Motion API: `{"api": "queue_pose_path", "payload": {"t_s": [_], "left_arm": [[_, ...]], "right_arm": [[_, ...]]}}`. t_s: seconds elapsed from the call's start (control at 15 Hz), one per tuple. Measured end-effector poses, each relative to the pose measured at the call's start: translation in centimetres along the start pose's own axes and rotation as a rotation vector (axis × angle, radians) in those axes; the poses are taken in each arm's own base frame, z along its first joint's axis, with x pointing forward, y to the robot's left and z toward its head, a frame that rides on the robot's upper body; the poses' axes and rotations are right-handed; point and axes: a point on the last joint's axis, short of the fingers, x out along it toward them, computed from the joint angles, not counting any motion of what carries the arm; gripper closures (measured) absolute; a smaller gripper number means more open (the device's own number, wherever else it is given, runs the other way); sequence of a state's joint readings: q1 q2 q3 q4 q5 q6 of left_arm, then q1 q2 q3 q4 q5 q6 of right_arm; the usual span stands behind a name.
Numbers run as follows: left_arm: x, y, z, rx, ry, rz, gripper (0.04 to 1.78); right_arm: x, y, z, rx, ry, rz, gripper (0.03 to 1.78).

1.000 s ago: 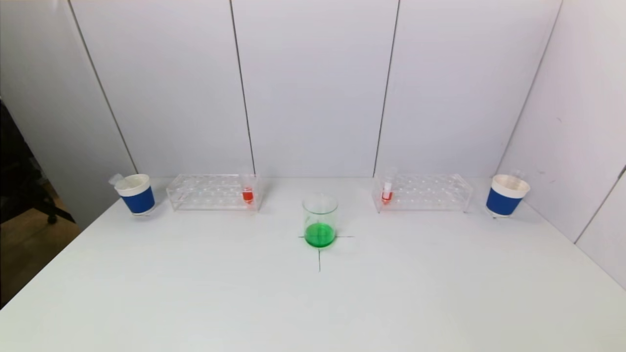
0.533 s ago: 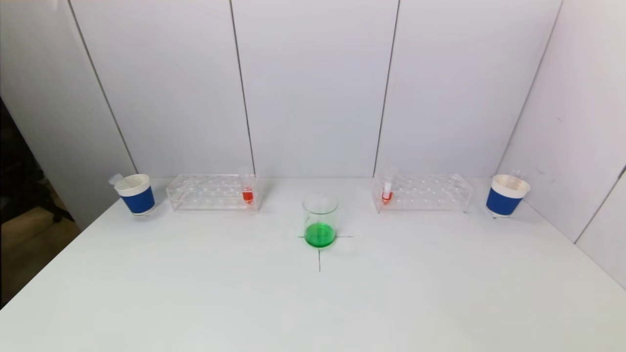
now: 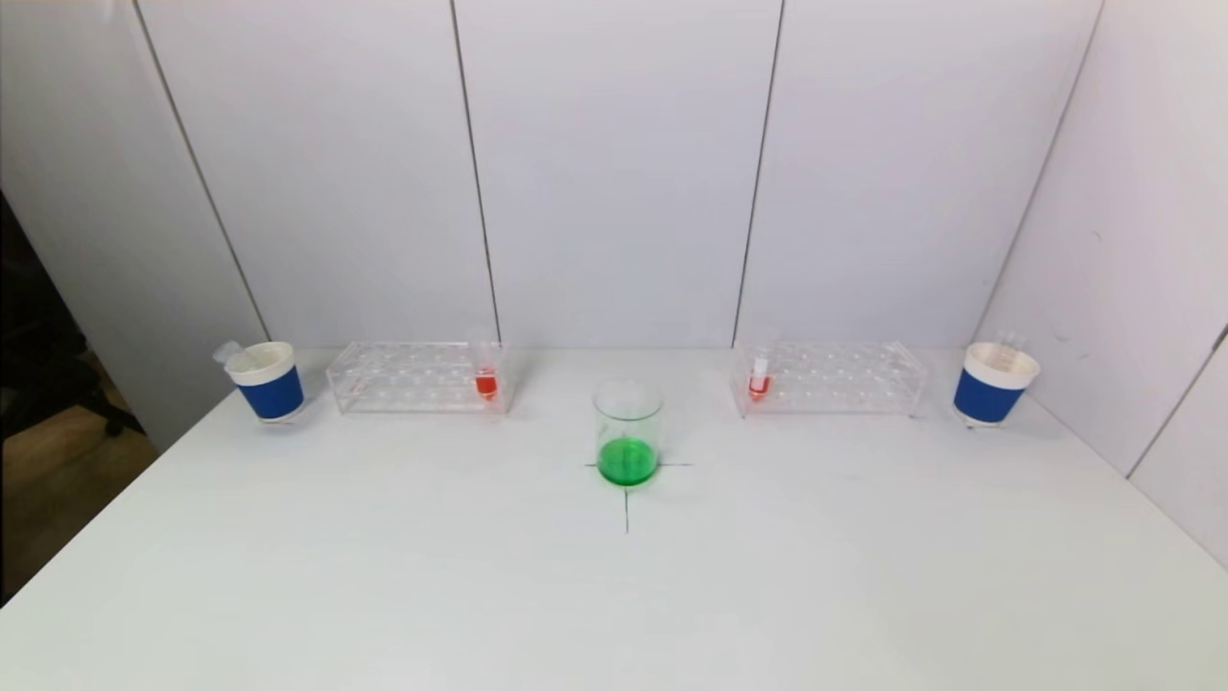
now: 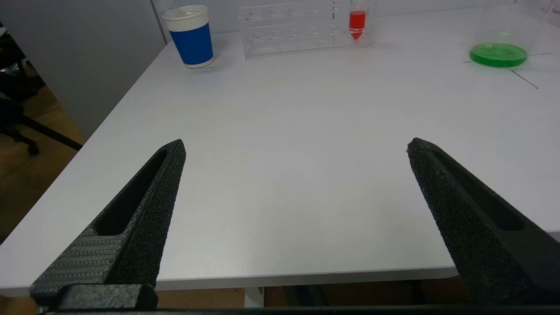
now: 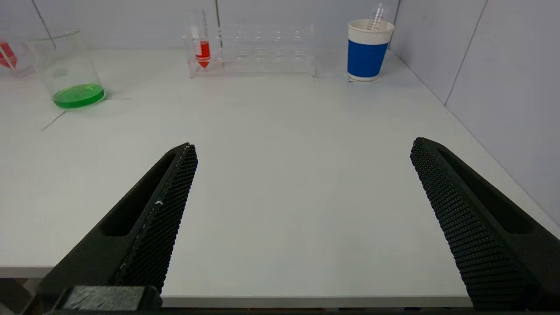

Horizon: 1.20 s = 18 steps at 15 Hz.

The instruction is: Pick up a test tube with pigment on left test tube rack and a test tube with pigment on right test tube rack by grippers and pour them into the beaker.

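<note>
Both hands sit at the near edge of the white table (image 3: pixel 384 576), out of the head view. We see the left hand (image 4: pixel 295 146) with its two black textured fingers spread wide and nothing between them; the right hand (image 5: pixel 304 146) is likewise spread wide and empty.

The relation that matters: each target stands far ahead of its own hand, across open table. From the left hand, the clear test tube with red pigment in its tip (image 4: pixel 357 22) lies ahead and toward the inner side, seated in the end hole of the clear acrylic left rack (image 4: pixel 297 28) nearest the centre. From the right hand, the second clear test tube with red pigment (image 5: pixel 202 48) lies ahead and inward, in the inner end of the clear acrylic right rack (image 5: pixel 262 54). Both tubes stand upright, long axis vertical, so we judge a level approach with fingers either side of the tube wall above the rack. Each arm is nearer its own tube.

The clear glass beaker holding green liquid (image 3: pixel 627 432) stands between the racks, nearer us, on a drawn cross. A blue-and-white paper cup (image 3: pixel 268 380) stands just outside the left rack, another (image 3: pixel 994 384) outside the right; both hold what look like empty tubes. Nothing blocks either path; the rack's frame closely surrounds each tube's lower part.
</note>
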<state>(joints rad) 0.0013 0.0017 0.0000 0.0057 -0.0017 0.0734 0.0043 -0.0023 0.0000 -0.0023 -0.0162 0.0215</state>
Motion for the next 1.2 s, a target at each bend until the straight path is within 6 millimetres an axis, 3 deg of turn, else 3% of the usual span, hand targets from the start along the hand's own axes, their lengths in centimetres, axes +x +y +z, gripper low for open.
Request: {"api": "queue_pose_path", "payload": {"t_s": [1.2], "left_arm": [[0.0,0.0,0.0,0.0,0.0,0.0,0.05]], "right_arm": [[0.0,0.0,0.02,0.017,-0.001,-0.001,0.04]]}}
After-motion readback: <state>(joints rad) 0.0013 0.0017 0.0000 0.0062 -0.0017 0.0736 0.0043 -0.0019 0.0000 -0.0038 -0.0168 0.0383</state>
